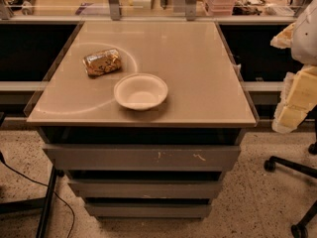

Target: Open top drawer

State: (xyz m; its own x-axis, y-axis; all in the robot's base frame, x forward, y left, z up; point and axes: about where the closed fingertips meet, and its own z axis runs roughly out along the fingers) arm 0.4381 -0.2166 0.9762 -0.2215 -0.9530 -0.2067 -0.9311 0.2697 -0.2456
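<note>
The top drawer (141,157) is sitting directly beneath the worktop (198,63), which is carrying 1 bowl (141,90) and 1 snack packet (102,62). The gripper (293,107) is hovering at right, open.

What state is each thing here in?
top drawer: dark gap above its front, openness unclear
bowl: upright, empty, on the cabinet top
snack bag: lying flat, apart from the bowl
gripper: at the right edge, clear of the drawer
</note>
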